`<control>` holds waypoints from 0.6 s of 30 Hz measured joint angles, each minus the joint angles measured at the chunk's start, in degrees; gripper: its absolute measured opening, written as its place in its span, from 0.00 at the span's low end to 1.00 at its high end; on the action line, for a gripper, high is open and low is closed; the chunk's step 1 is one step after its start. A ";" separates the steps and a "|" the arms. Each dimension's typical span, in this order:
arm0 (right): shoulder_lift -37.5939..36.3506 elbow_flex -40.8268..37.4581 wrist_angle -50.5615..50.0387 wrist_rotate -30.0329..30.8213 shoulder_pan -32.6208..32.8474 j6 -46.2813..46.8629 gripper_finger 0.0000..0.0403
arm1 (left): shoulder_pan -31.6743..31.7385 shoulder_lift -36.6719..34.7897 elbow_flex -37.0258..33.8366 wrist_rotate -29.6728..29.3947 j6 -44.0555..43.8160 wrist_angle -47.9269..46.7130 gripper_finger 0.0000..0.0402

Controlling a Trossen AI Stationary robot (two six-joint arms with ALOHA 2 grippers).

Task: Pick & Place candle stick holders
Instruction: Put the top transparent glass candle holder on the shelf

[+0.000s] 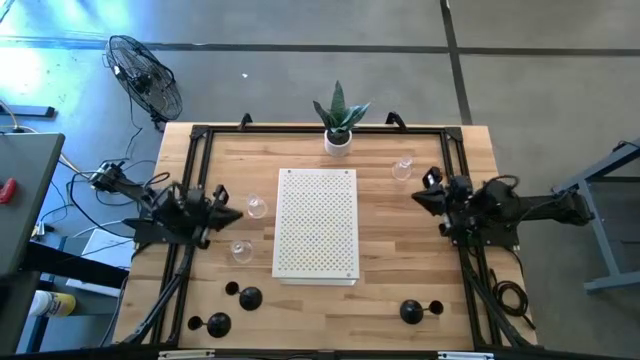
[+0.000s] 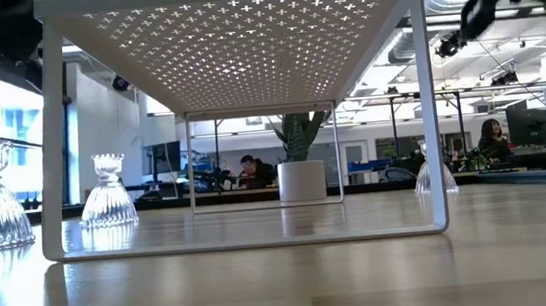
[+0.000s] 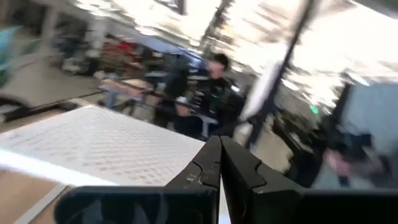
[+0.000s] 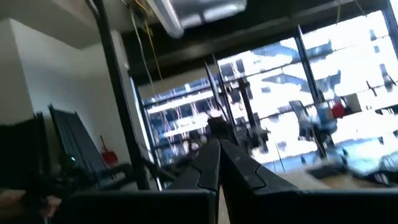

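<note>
Left gripper [image 1: 228, 205] pressed together, empty, left of rack [image 1: 316, 225]; right gripper [image 1: 425, 195] likewise, right of it; glass holders [image 1: 257, 208] beside rack.

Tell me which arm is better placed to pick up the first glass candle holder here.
Left, probably. The left gripper, shut and empty, sits between two glass holders and beside the white perforated shelf. The right gripper, also shut, has only one glass holder close by.

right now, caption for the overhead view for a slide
Both arms move with left gripper and right gripper shut beside the white rack; glass and black candle holders sit untouched.
</note>
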 joint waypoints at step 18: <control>10.19 38.03 -29.12 19.06 0.00 -19.82 0.01 | 0.00 1.80 23.43 -3.98 15.42 1.27 0.03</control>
